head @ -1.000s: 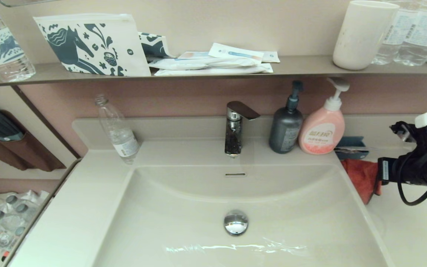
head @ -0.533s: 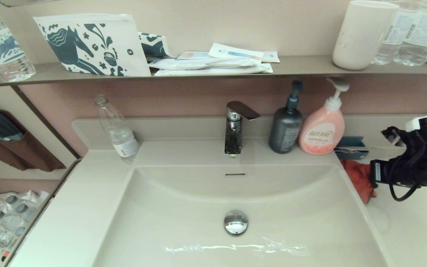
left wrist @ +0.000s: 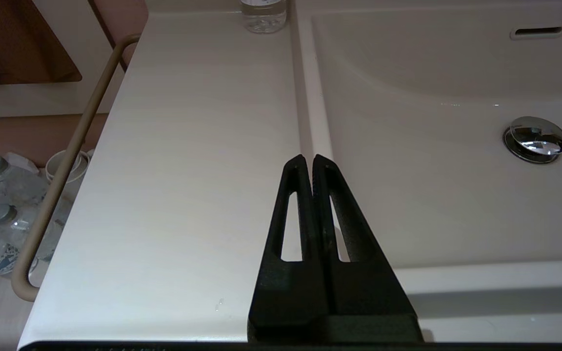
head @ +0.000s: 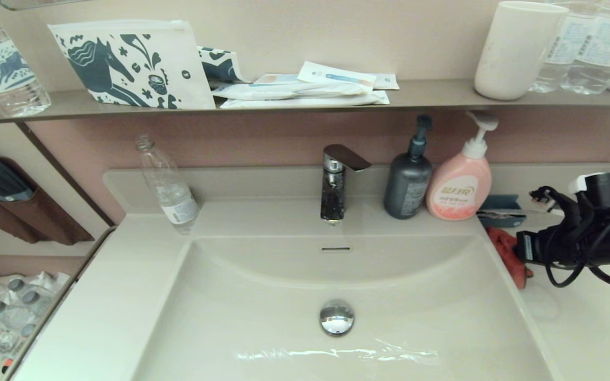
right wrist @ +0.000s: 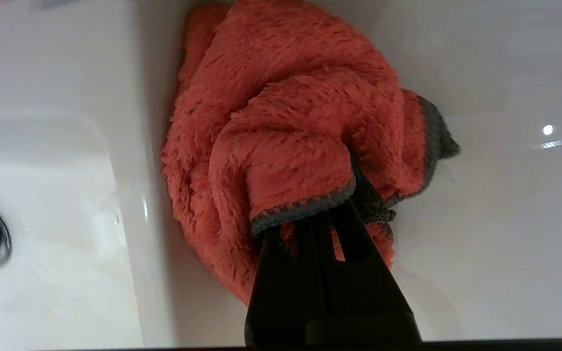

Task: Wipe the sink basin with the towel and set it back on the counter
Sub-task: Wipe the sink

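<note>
Off-white vanity surface (head: 98, 296) wraps round the sink basin (head: 262, 317), and the basin serves as the landmark for all that follows. Nearest, at the basin's front left corner, the left claw (left wrist: 309, 163) is parked over the surface with its two fingers pressed together and nothing between them. Inside the basin the chrome drain plug (head: 337, 316) sits in the middle of the floor, and a streak of wet glare lies in front of it.

At the basin's right rim the right claw (right wrist: 327, 219) is clenched on the towel (right wrist: 281, 131), its tips buried in a bunched fold near the grey edge. The cloth hangs in a lump just at the rim, wholly above the surface to the right of the basin; whether it touches the surface I cannot tell.

Behind the basin stand the tap (head: 337, 182), a grey pump bottle (head: 408, 180) and a pink soap bottle (head: 461, 182).

My reading: the pick-up is done, the towel has yet to reach the basin floor, and both the wiping and the return to the surface remain.
</note>
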